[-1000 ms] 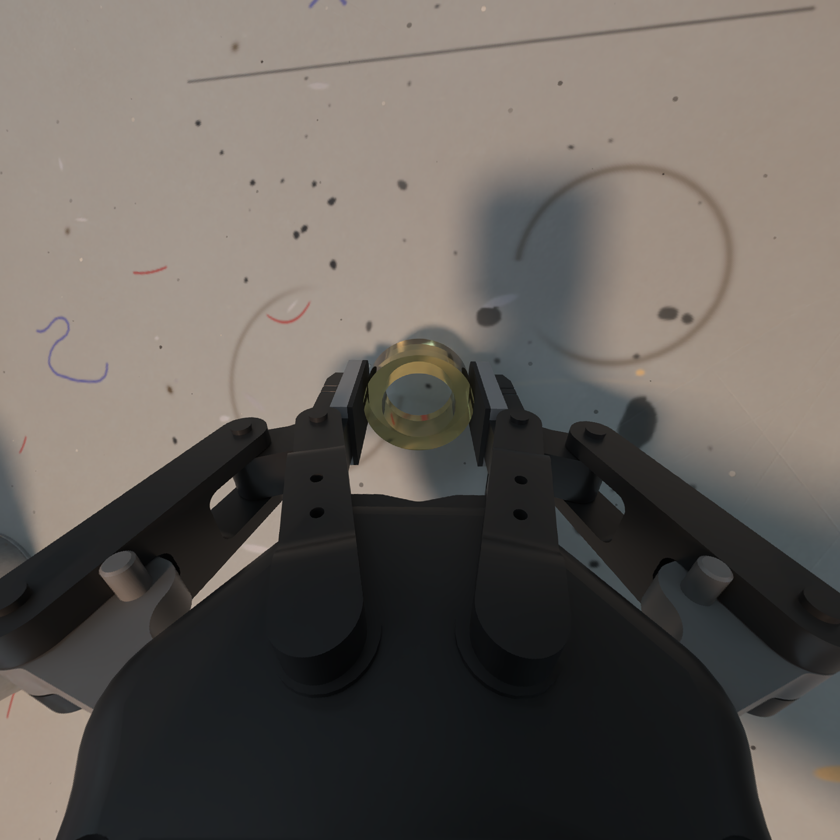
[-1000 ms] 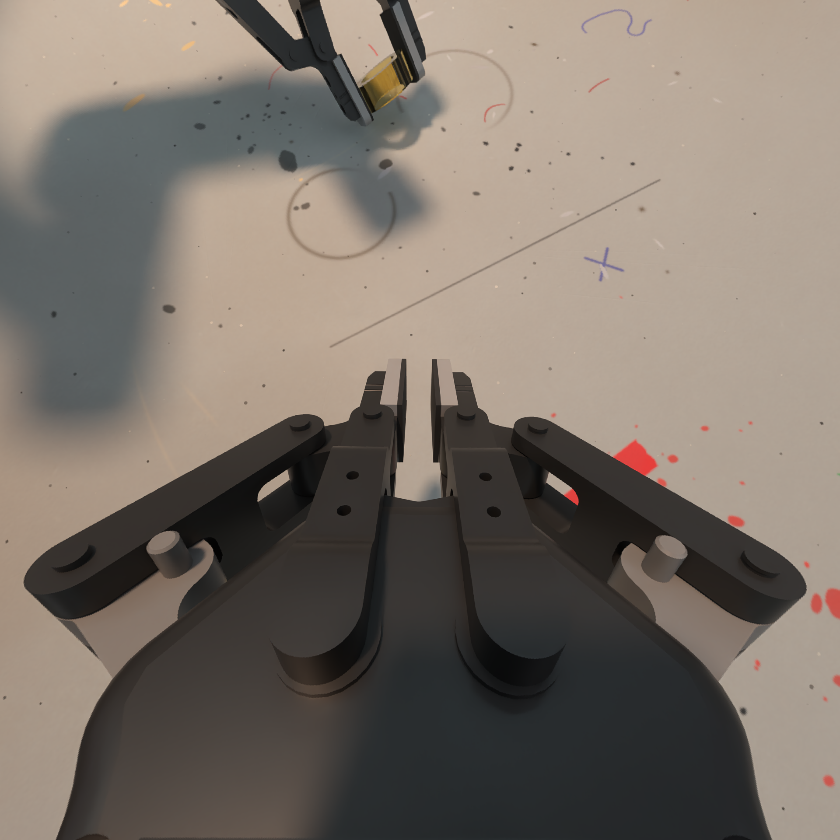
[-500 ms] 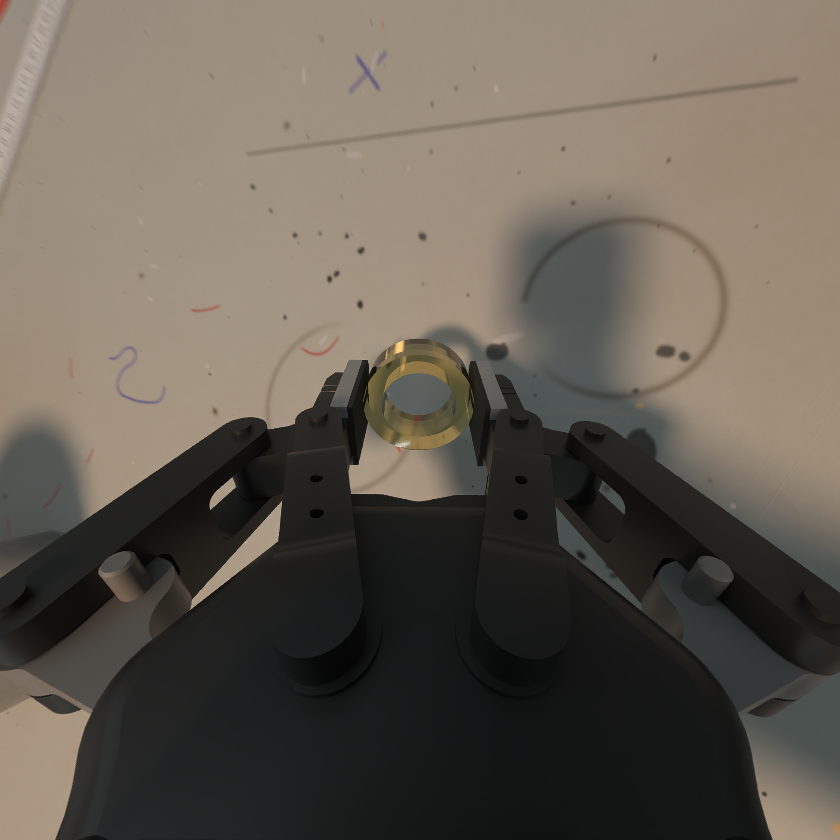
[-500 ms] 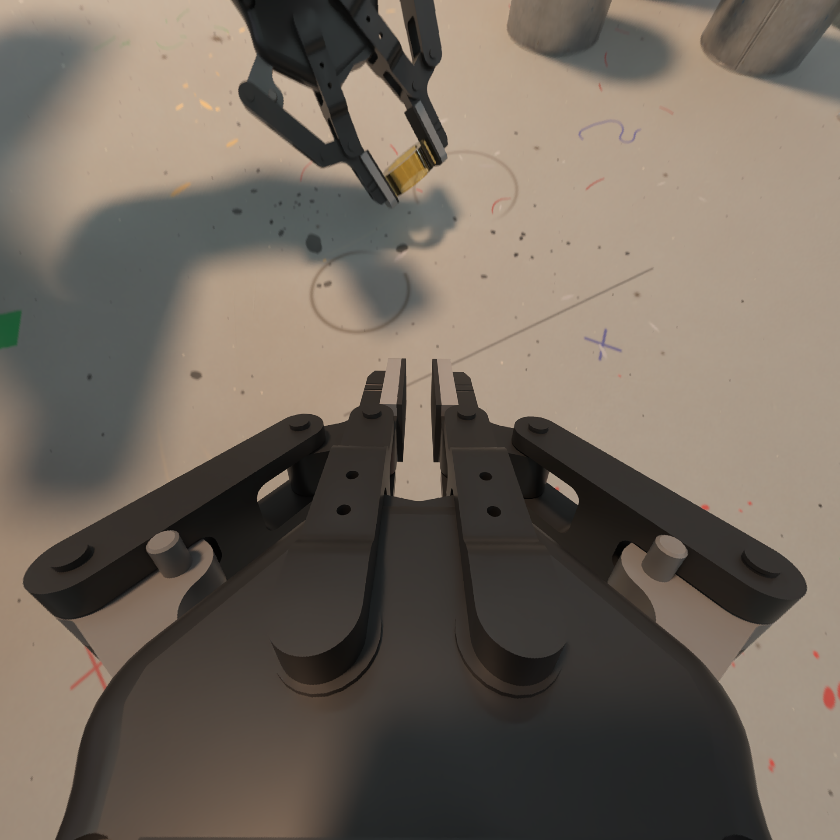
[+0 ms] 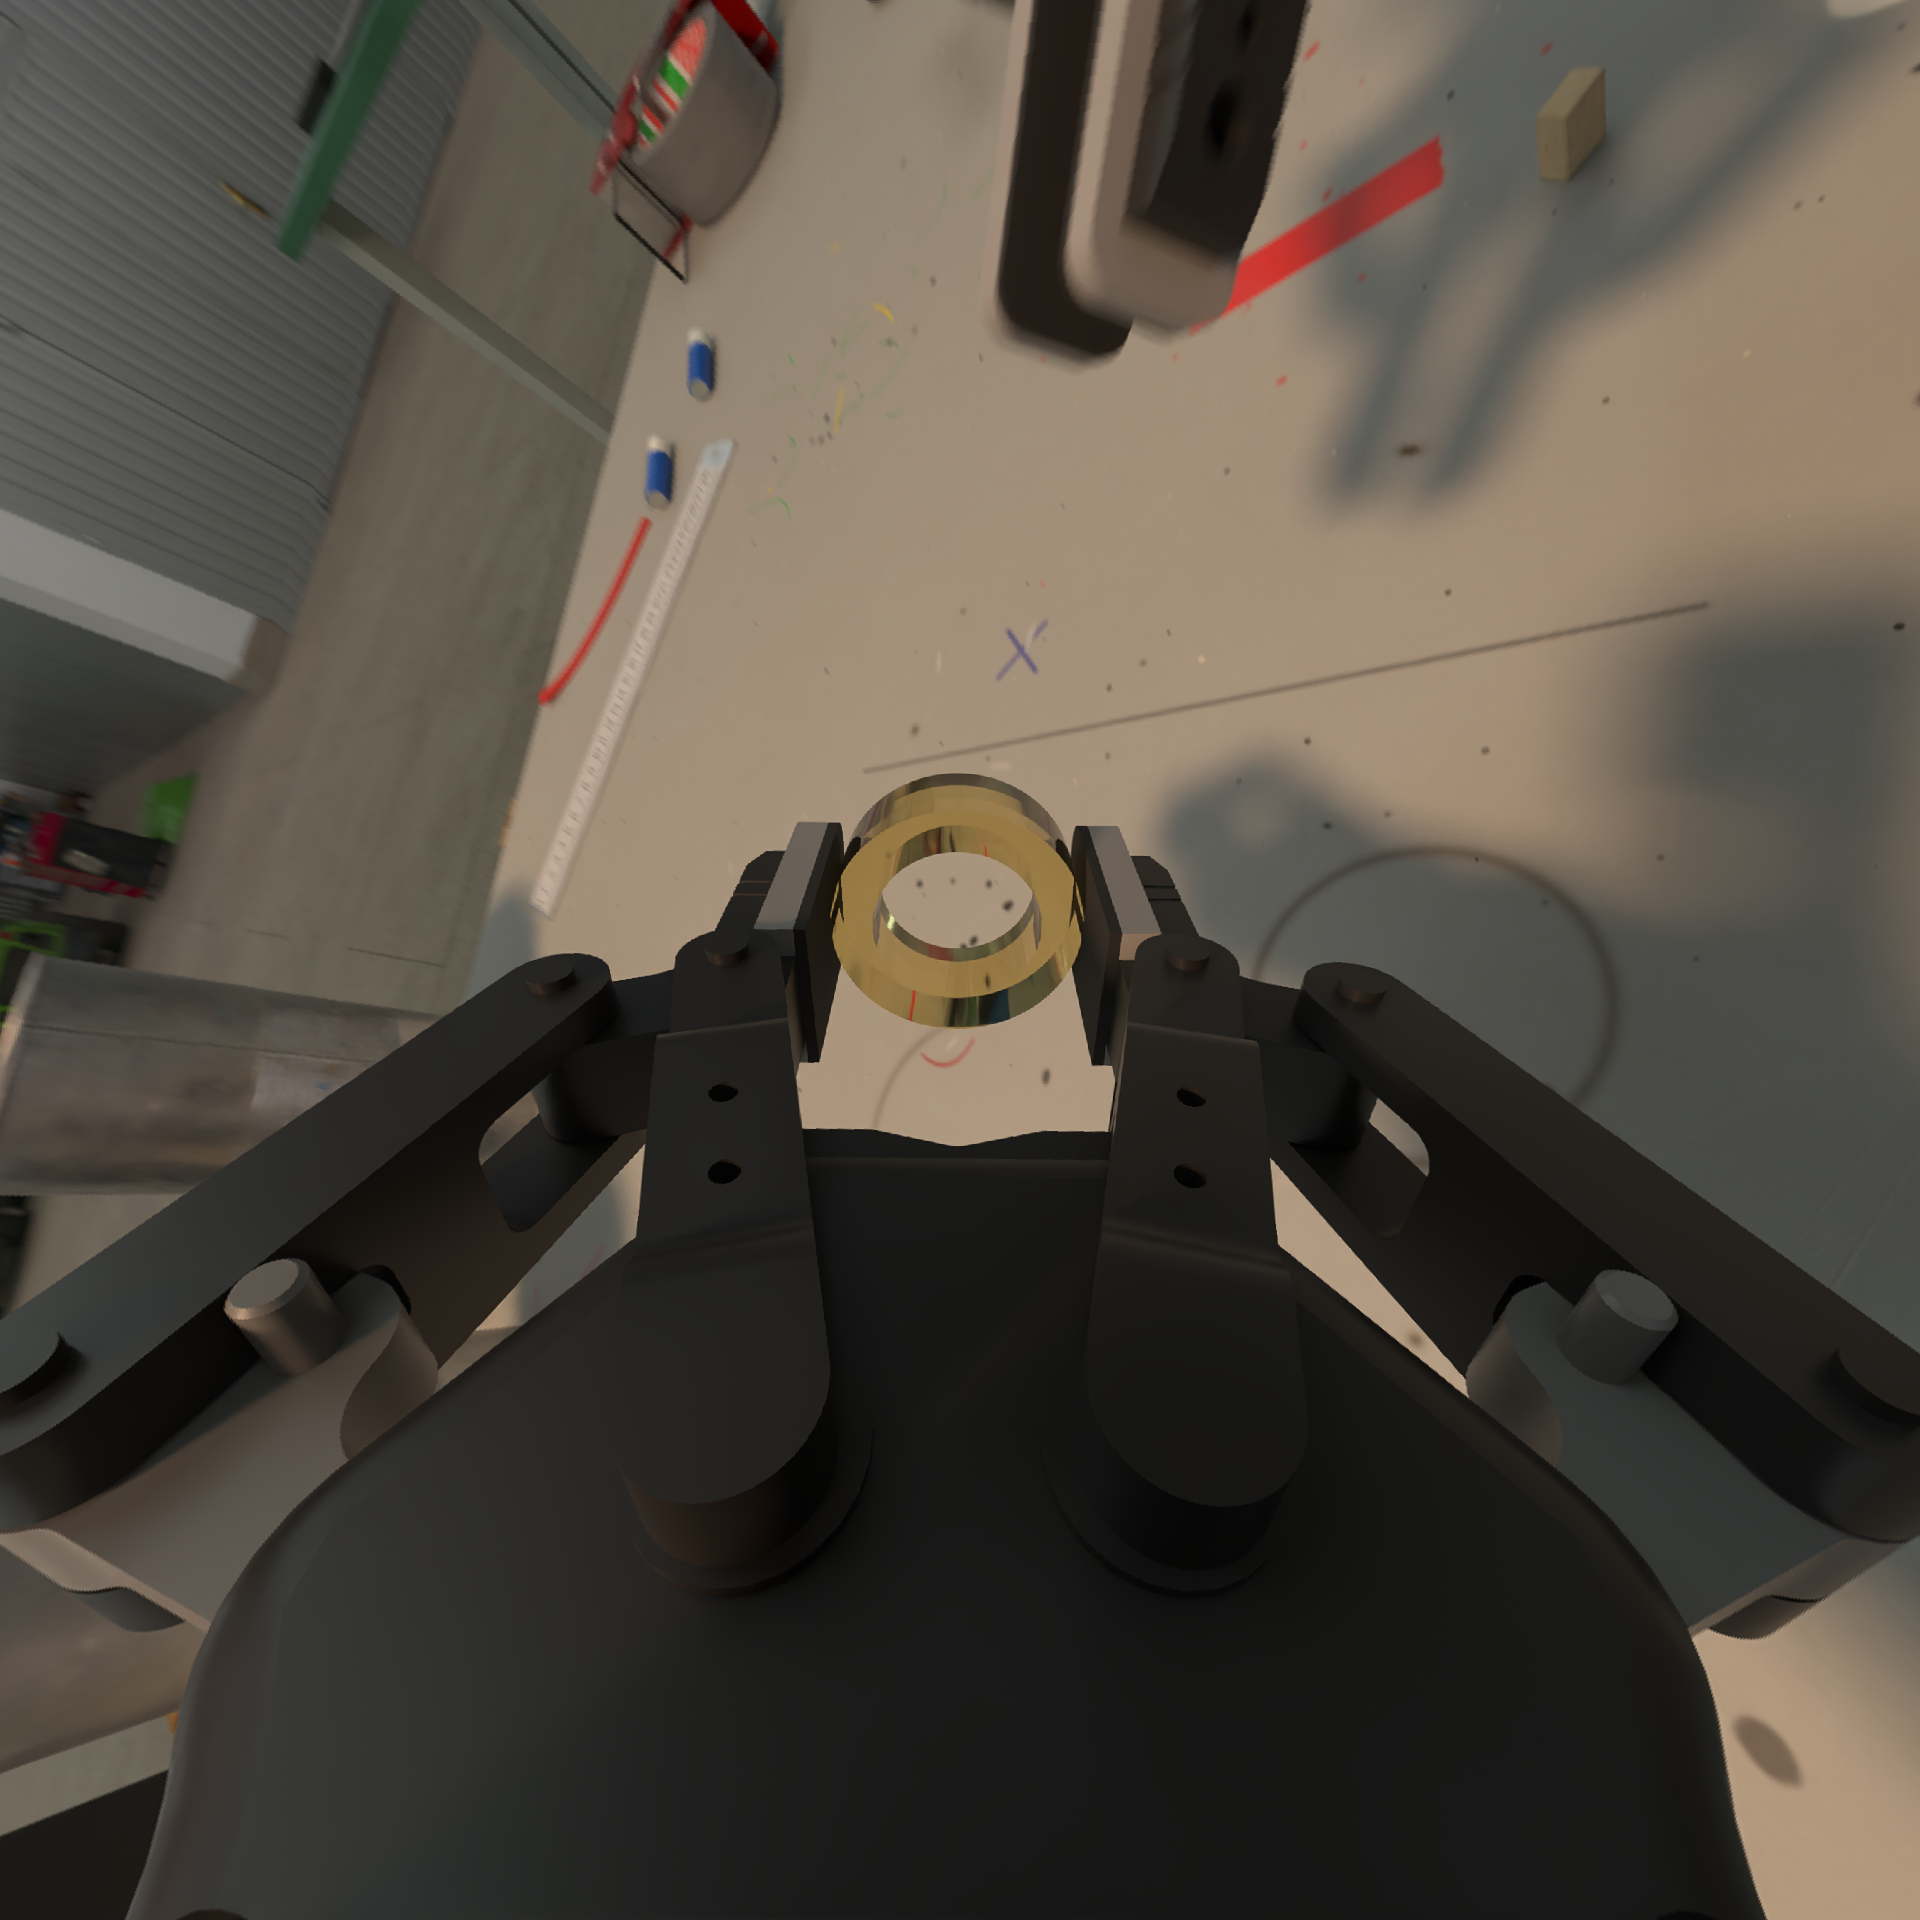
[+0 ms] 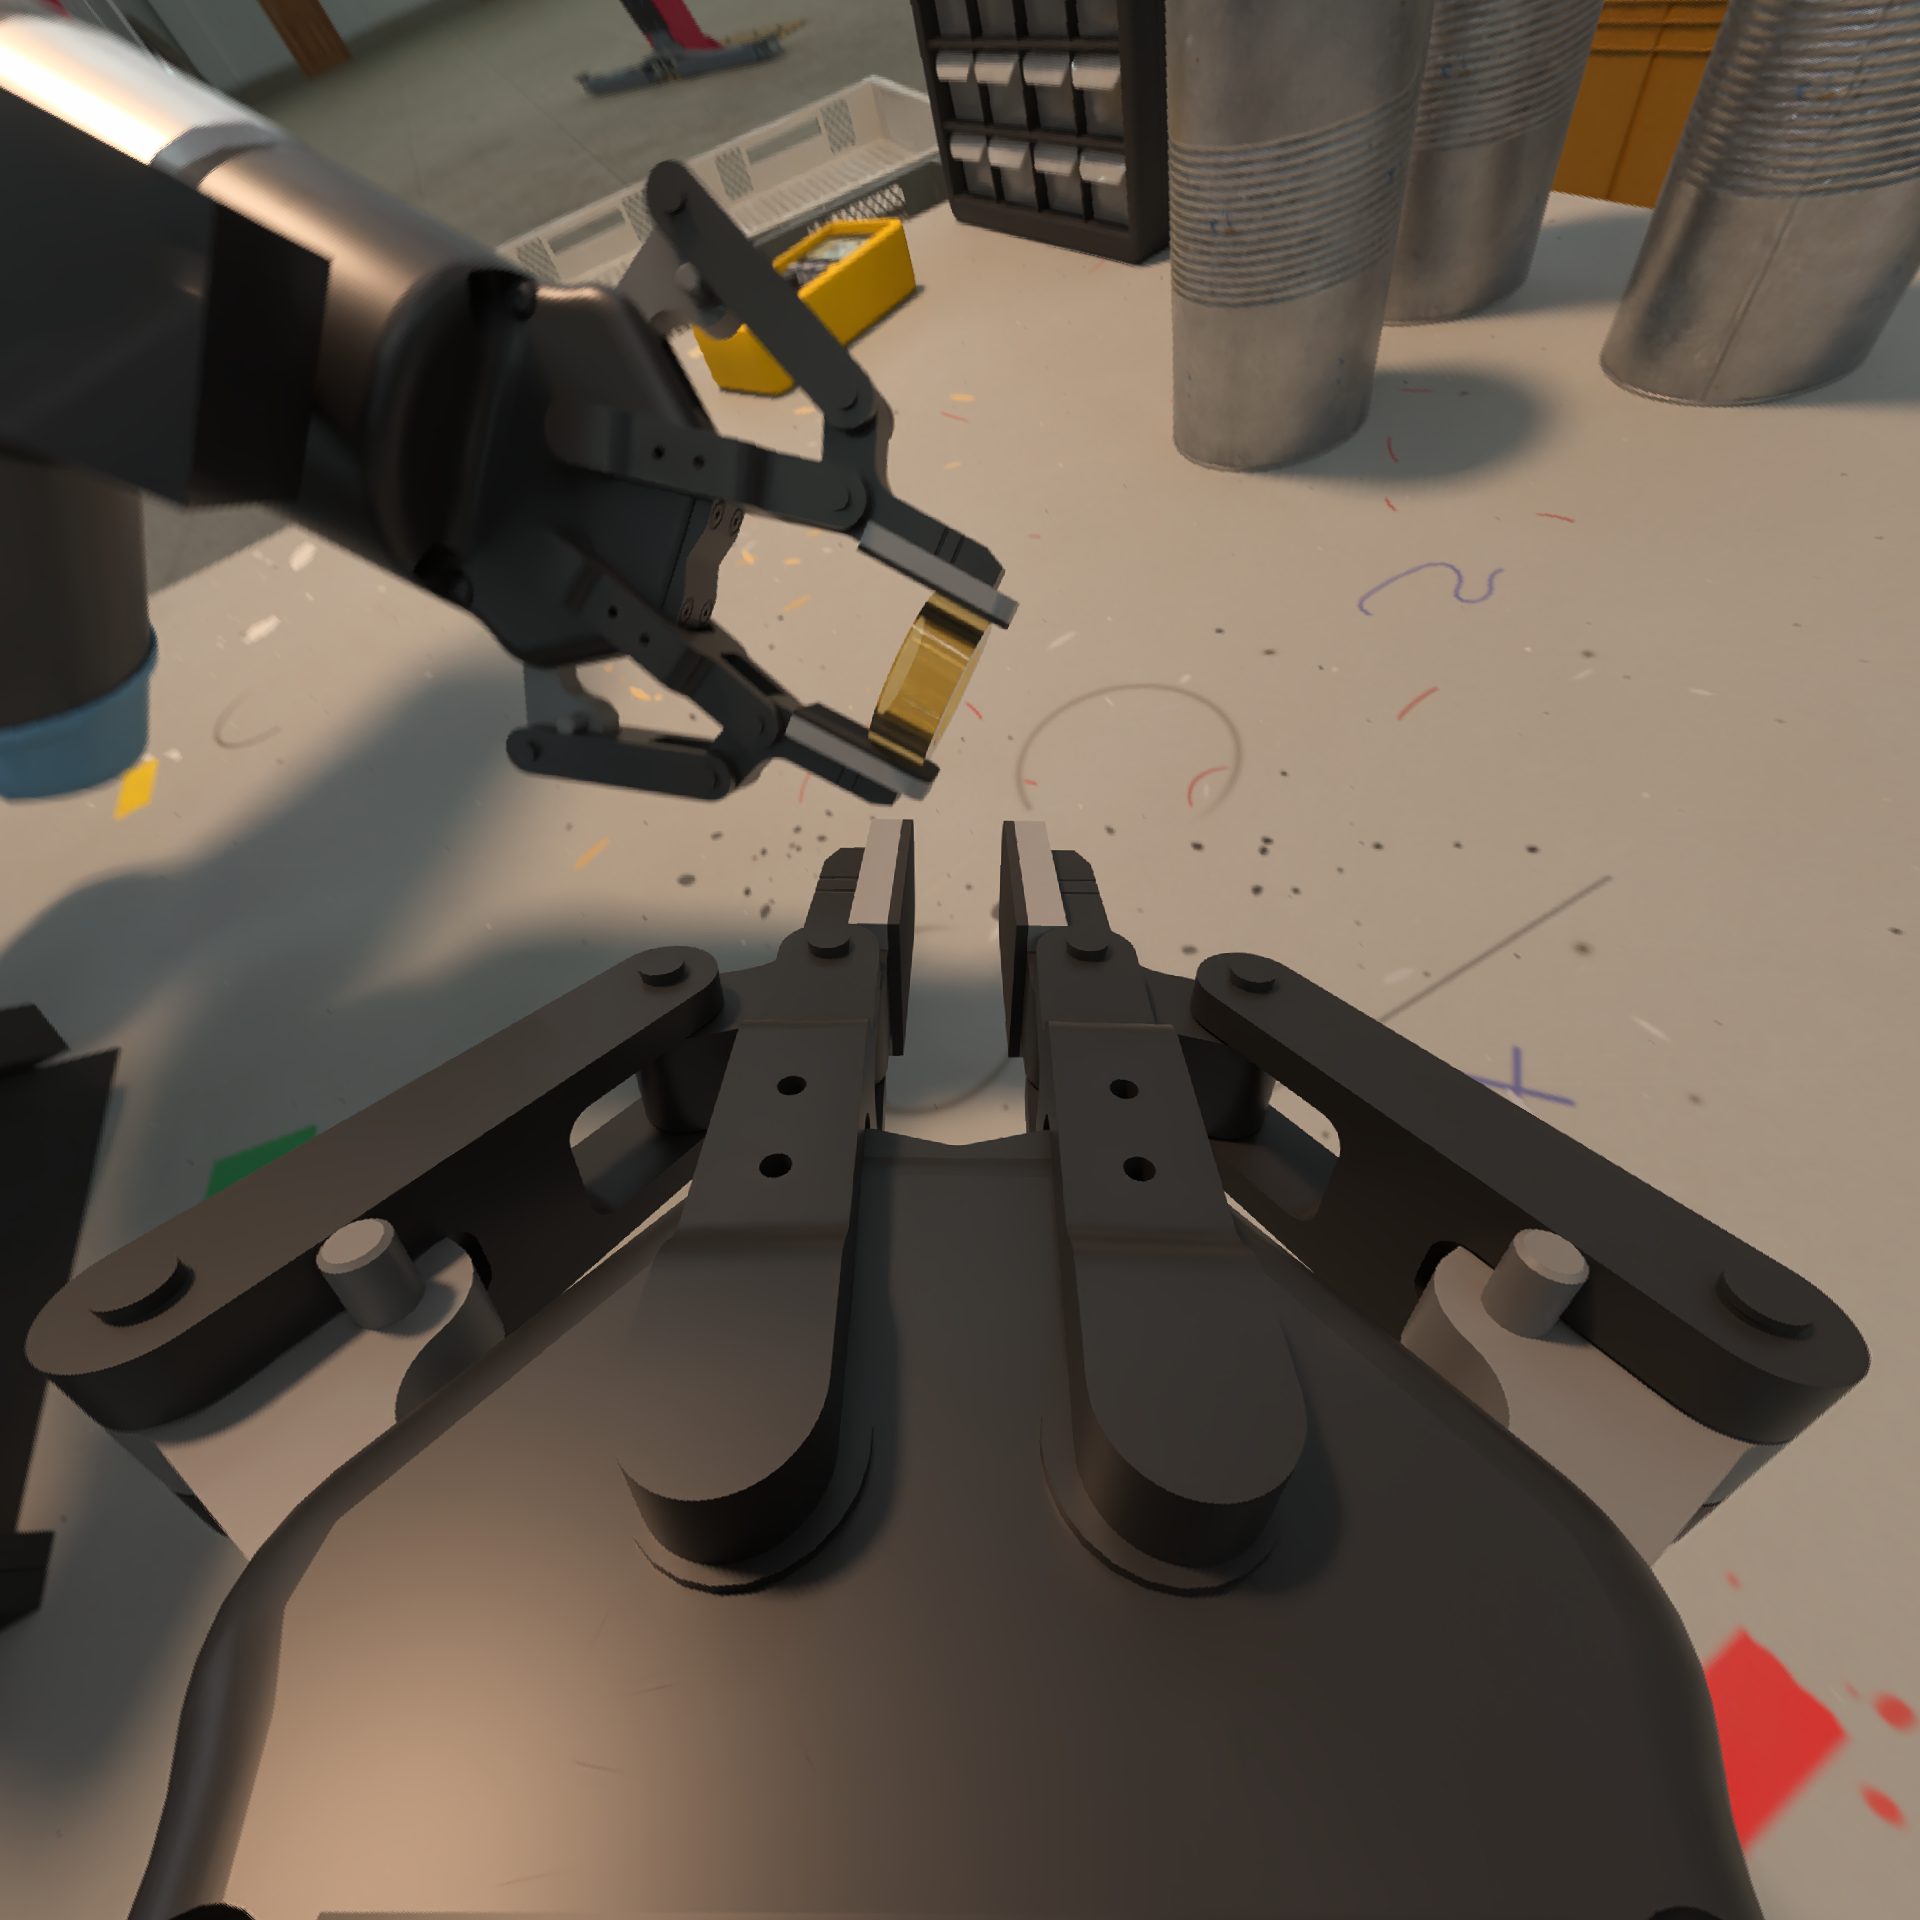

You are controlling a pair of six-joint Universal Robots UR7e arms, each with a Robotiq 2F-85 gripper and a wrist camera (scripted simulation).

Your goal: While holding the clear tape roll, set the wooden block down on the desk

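My left gripper is shut on the clear yellowish tape roll and holds it above the desk, with the roll's hole facing the camera. The right wrist view shows this gripper from the side with the roll between its pads. My right gripper has its pads a narrow gap apart with nothing between them, just below the left gripper. The wooden block lies on the desk far off at the upper right. A blurred dark and grey part of the right arm hangs near it.
A ruler, two blue-capped items and a red tape dispenser lie along the desk's left side. Metal cylinders, a drawer cabinet, a yellow bin and a white crate stand at the back.
Both wrists have risen and tilted up, so more of the desk and room shows. The left gripper still holds the tape roll. The right gripper's gap is slightly wider.
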